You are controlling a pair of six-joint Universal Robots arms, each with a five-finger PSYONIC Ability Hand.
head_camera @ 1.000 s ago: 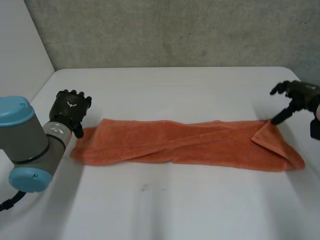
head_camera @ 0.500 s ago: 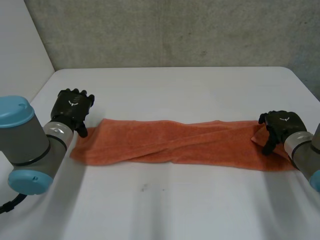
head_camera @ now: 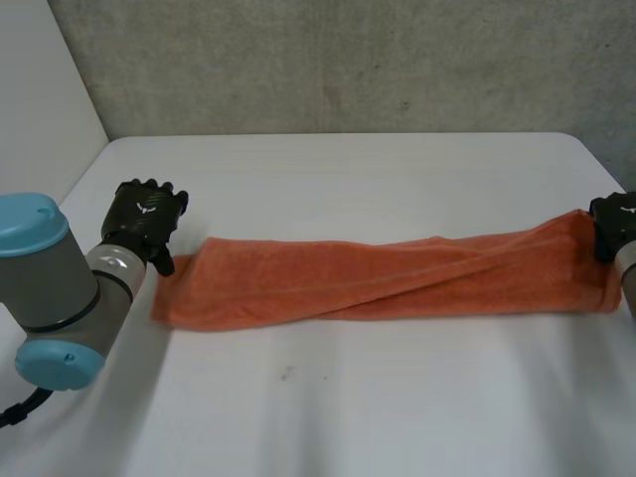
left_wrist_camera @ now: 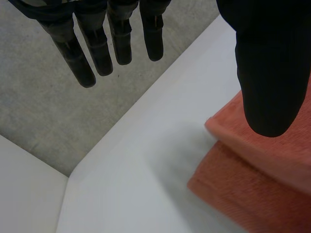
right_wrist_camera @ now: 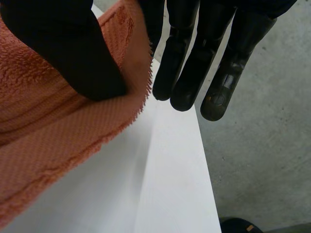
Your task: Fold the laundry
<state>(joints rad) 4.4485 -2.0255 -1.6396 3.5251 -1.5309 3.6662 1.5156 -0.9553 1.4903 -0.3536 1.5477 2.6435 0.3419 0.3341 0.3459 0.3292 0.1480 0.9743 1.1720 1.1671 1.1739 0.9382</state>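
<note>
An orange towel (head_camera: 378,283) lies as a long, loosely folded band across the white table (head_camera: 348,417). My right hand (head_camera: 614,221) is at the table's right edge, shut on the towel's right end. In the right wrist view the thumb (right_wrist_camera: 73,53) presses the towel's (right_wrist_camera: 43,141) edge against the fingers (right_wrist_camera: 194,58), and that end is lifted a little. My left hand (head_camera: 144,219) rests beside the towel's left end and is open. In the left wrist view its fingers (left_wrist_camera: 99,48) are straight and its thumb (left_wrist_camera: 267,73) hovers over the towel's corner (left_wrist_camera: 252,194) without gripping.
A grey concrete wall (head_camera: 348,60) runs behind the table. The table's right edge (right_wrist_camera: 146,170) drops to a grey floor (right_wrist_camera: 252,160) just past my right hand. White tabletop (left_wrist_camera: 146,160) extends beyond the towel's left end.
My right hand came down onto the towel's right end, closed on it and pulled it right, stretching the towel and undoing the turned-over corner. The left end slid slightly right; the left hand stayed.
</note>
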